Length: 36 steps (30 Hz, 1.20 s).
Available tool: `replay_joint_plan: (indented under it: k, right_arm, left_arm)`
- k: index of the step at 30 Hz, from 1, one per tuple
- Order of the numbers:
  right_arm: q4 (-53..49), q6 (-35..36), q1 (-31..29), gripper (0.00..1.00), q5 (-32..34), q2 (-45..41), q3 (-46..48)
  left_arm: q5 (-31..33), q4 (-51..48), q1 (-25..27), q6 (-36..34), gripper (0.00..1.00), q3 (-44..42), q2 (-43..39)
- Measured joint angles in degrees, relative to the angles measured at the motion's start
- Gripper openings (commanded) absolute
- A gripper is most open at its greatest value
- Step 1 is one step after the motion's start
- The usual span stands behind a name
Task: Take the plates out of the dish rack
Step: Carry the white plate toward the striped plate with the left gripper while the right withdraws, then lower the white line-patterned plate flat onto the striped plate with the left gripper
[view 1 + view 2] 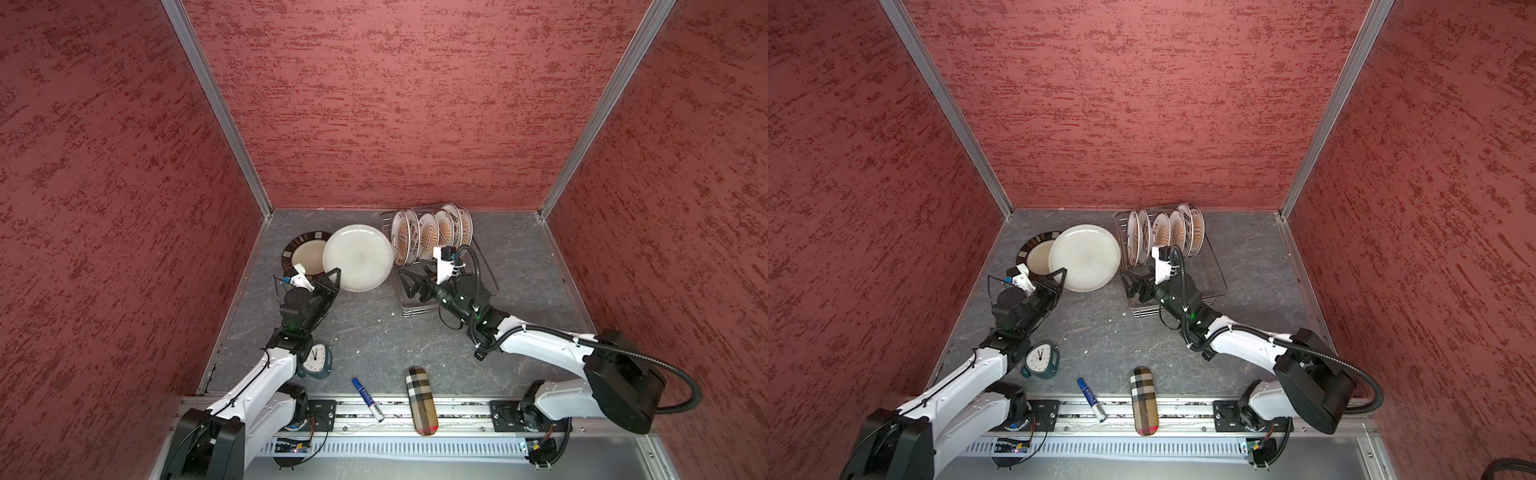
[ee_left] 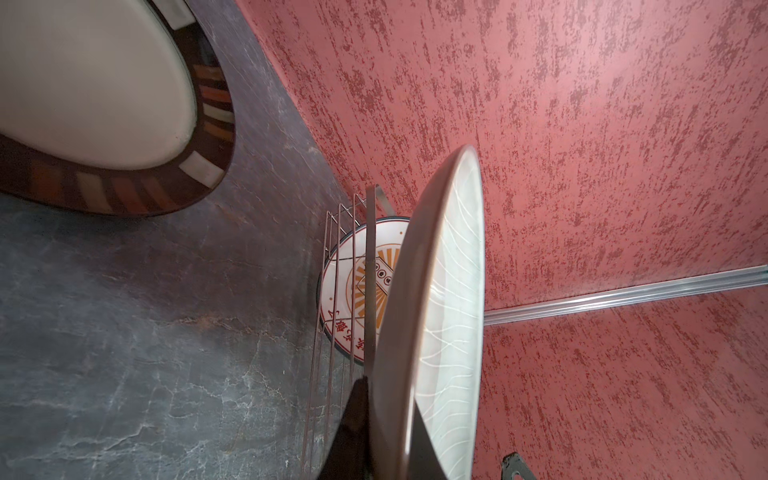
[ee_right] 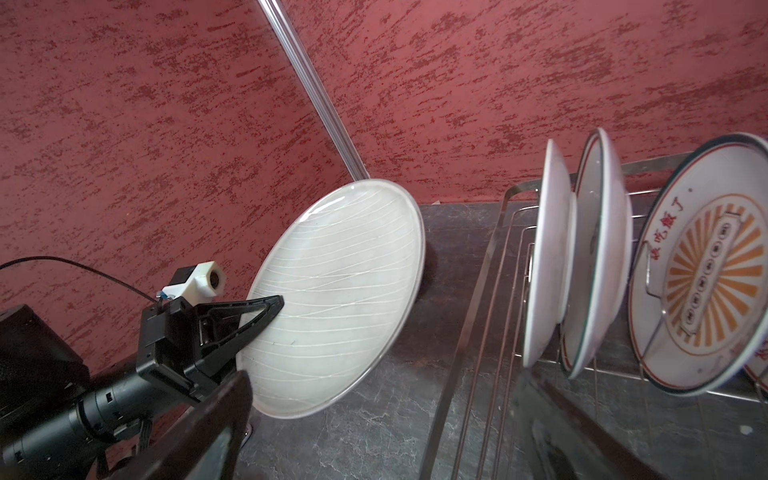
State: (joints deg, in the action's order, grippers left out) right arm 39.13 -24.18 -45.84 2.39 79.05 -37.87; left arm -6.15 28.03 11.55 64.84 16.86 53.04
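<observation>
My left gripper (image 1: 332, 279) (image 1: 1059, 277) (image 2: 390, 440) is shut on the rim of a large grey-white plate (image 1: 358, 257) (image 1: 1086, 257) (image 2: 440, 324) (image 3: 340, 299). It holds the plate tilted above the table, left of the dish rack (image 1: 415, 312) (image 1: 1144, 312) (image 3: 469, 332). Several sunburst plates (image 1: 428, 235) (image 1: 1177, 228) (image 3: 702, 270) stand upright in the rack. A dark-rimmed plate (image 1: 300, 253) (image 1: 1036, 254) (image 2: 104, 104) lies flat on the table, partly under the held one in both top views. My right gripper (image 1: 411, 283) (image 1: 1133, 286) (image 3: 386, 436) is open and empty over the rack's near end.
A teal alarm clock (image 1: 316, 360) (image 1: 1040, 359) stands beside my left arm. A blue marker (image 1: 368, 399) (image 1: 1092, 399) and a plaid case (image 1: 422, 401) (image 1: 1144, 401) lie at the front edge. Red walls close in the back and both sides.
</observation>
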Motion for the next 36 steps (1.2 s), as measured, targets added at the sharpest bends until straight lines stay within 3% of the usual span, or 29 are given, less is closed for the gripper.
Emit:
replay_joint_plan:
  k: [17, 30, 36]
  right_arm:
    - [-0.5, 5.1, -7.6, 0.99, 0.5, 14.6, -12.2]
    - [-11.4, 10.9, -10.3, 0.99, 0.5, 25.8, -27.5]
    - [-13.4, 12.3, -10.3, 0.99, 0.4, 27.4, -28.6]
  left_arm:
    - [1.8, -6.8, -9.2, 2.8, 0.00, 0.9, -0.3]
    - [5.6, -11.6, -14.8, 3.1, 0.00, 5.4, 7.2]
    - [8.0, -13.5, -16.8, 3.0, 0.00, 8.8, 12.1]
